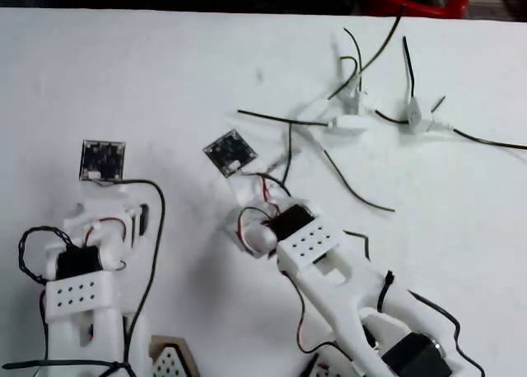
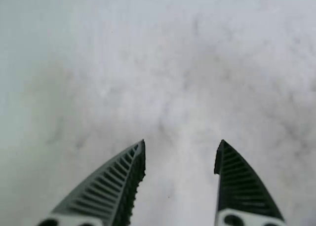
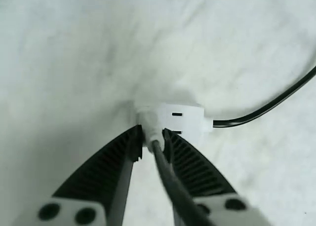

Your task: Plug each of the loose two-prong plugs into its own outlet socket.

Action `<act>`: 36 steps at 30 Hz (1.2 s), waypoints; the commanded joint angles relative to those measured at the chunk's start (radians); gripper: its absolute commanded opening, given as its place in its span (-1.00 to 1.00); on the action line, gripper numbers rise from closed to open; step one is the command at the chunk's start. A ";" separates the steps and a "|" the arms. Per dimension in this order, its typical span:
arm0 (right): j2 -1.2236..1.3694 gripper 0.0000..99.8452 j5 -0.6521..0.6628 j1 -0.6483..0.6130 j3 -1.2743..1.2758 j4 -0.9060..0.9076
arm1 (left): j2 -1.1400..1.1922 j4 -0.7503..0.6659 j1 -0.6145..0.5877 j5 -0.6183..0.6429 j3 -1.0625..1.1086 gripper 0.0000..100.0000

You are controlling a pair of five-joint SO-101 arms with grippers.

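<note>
1. Where the left arm (image 1: 82, 286) stands at the near edge of the worktop (image 1: 165, 72), the left gripper (image 2: 181, 154) hangs wide open above the bare white surface. Nothing lies between its two ribbed fingers (image 2: 118, 186).
2. The right arm (image 1: 329, 270) slants in from the near right corner towards the middle of the worktop.
3. The right gripper (image 3: 151, 134) is closed to a narrow gap and pinches a small white plug (image 3: 150, 125) at its fingertips. The plug's dark cable (image 3: 170, 186) passes between the fingers towards the wrist.
4. Just beyond the fingertips, the plug touches one end of a white outlet socket (image 3: 185, 120) that lies flat on the worktop. Two dark slots show on the face turned to the camera, and I cannot tell whether the prongs are seated in anything.
5. A black socket cable (image 3: 266, 107) leaves the opposite end of the outlet socket and curves away.
6. Farther out, towards the far right of the worktop, lie a cluster of white connector pieces (image 1: 344, 122) and a single white piece (image 1: 416, 114). They lie among loose black wires (image 1: 272, 118), well apart from both grippers. I cannot tell which of them are plugs and which are sockets.
</note>
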 commanded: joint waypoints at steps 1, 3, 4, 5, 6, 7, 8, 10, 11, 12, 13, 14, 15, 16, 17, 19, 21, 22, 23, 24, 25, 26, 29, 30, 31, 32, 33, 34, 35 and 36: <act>0.002 -0.97 0.008 -0.012 -0.029 0.021 | -0.016 -0.017 -0.008 0.008 -0.003 -0.54; 0.004 -0.97 0.012 -0.012 -0.028 0.024 | -0.016 -0.015 -0.008 0.008 -0.003 -0.54; 0.004 -0.97 0.012 -0.012 -0.028 0.031 | -0.016 -0.015 -0.008 0.008 -0.003 -0.54; 0.004 -0.97 0.014 -0.015 -0.028 0.039 | -0.016 -0.015 -0.008 0.008 -0.003 -0.54; 0.004 -0.97 0.014 -0.015 -0.028 0.041 | -0.016 -0.015 -0.008 0.008 -0.003 -0.54; 0.004 -0.97 0.014 -0.015 -0.028 0.038 | -0.016 -0.015 -0.008 0.008 -0.003 -0.54; 0.004 -0.97 0.014 -0.015 -0.029 0.036 | -0.016 -0.015 -0.008 0.008 -0.003 -0.54; 0.004 -0.97 0.014 -0.012 -0.049 0.044 | -0.016 -0.015 -0.008 0.008 -0.003 -0.54; 0.004 -0.97 0.014 -0.008 -0.063 0.053 | -0.016 -0.015 -0.008 0.008 -0.003 -0.54; 0.004 -0.97 0.014 -0.004 -0.081 0.074 | -0.016 -0.015 -0.008 0.008 -0.003 -0.54; 0.004 -0.97 0.014 -0.004 -0.106 0.102 | -0.016 -0.015 -0.008 0.008 -0.003 -0.54; 0.004 -0.97 0.014 -0.004 -0.130 0.130 | -0.016 -0.015 -0.008 0.008 -0.003 -0.54; 0.004 -0.97 0.014 -0.004 -0.157 0.159 | -0.016 -0.015 -0.010 0.008 -0.003 -0.54; 0.004 -0.97 0.014 -0.004 -0.181 0.183 | -0.016 -0.015 -0.010 0.008 -0.003 -0.54; 0.004 -0.97 0.014 -0.004 -0.198 0.200 | -0.016 -0.015 -0.010 0.008 -0.003 -0.54; 0.013 -0.97 0.017 -0.004 -0.216 0.219 | -0.016 -0.015 -0.010 0.008 -0.003 -0.54; 0.044 -0.97 0.038 -0.004 -0.218 0.219 | -0.016 -0.015 -0.010 0.008 -0.003 -0.54; 0.067 -0.97 0.041 -0.004 -0.218 0.214 | -0.016 -0.015 -0.013 0.008 -0.003 -0.54; 0.094 -0.97 0.043 -0.004 -0.218 0.214 | -0.016 -0.015 -0.021 0.008 -0.003 -0.54; 0.122 -0.97 0.043 -0.004 -0.218 0.214 | -0.016 -0.017 -0.025 0.008 -0.003 -0.54; 0.148 -0.97 0.046 -0.005 -0.222 0.213 | -0.016 -0.017 -0.030 0.008 -0.003 -0.54; 0.173 -0.97 0.044 -0.005 -0.232 0.213 | -0.016 -0.017 -0.030 0.008 -0.003 -0.54; 0.226 -0.97 0.044 -0.005 -0.264 0.217 | -0.016 -0.015 -0.030 0.008 -0.003 -0.54; 0.240 -0.97 0.044 -0.005 -0.273 0.219 | -0.016 -0.017 -0.030 0.008 -0.003 -0.54; 0.252 -0.97 0.046 -0.005 -0.281 0.219 | -0.016 -0.017 -0.030 0.008 -0.003 -0.54; 0.265 -0.97 0.046 -0.005 -0.288 0.219 | -0.016 -0.017 -0.030 0.008 -0.003 -0.54; 0.275 -0.97 0.048 -0.005 -0.293 0.219 | -0.016 -0.017 -0.030 0.008 -0.003 -0.54; 0.286 -0.97 0.048 -0.005 -0.293 0.217 | -0.016 -0.017 -0.030 0.008 -0.003 -0.54; 0.298 -0.97 0.048 -0.005 -0.293 0.217 | -0.016 -0.017 -0.030 0.008 -0.003 -0.54; 0.311 -0.97 0.048 -0.005 -0.293 0.217 | -0.016 -0.017 -0.030 0.008 -0.003 -0.54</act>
